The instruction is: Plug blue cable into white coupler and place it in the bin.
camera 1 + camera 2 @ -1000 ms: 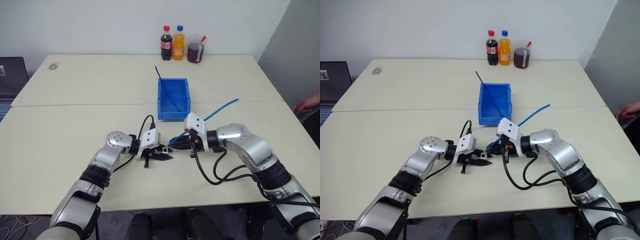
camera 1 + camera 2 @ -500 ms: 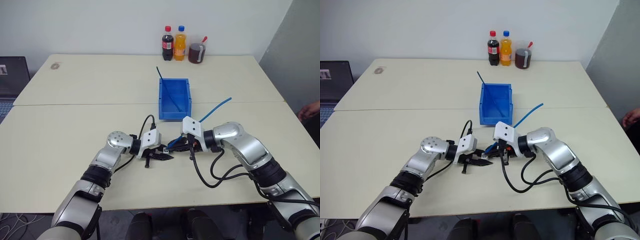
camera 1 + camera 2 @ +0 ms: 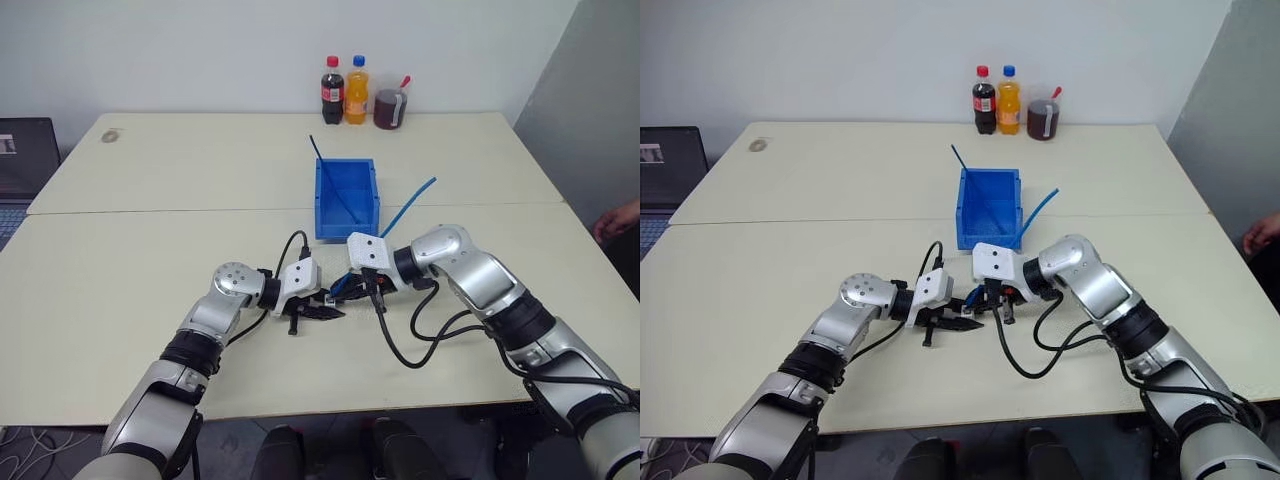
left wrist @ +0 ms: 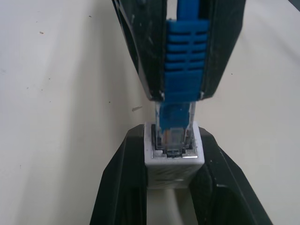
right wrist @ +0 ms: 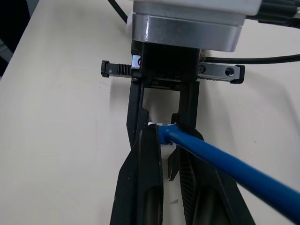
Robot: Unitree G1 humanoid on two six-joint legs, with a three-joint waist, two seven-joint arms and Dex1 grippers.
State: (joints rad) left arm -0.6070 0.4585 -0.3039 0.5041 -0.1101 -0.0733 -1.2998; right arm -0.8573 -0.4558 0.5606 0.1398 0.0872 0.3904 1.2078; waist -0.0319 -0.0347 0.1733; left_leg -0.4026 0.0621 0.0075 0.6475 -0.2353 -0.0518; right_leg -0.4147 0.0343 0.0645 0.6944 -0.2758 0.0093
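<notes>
You see the bin mid-counter; three drinks behind it; both tools meet before it.

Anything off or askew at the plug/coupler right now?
Nothing stands out. The left gripper holds the white coupler squarely, and the blue cable, pinched in the right gripper, has its clear plug lined up straight in the socket mouth. A darker blue cable leans out of the bin.
</notes>
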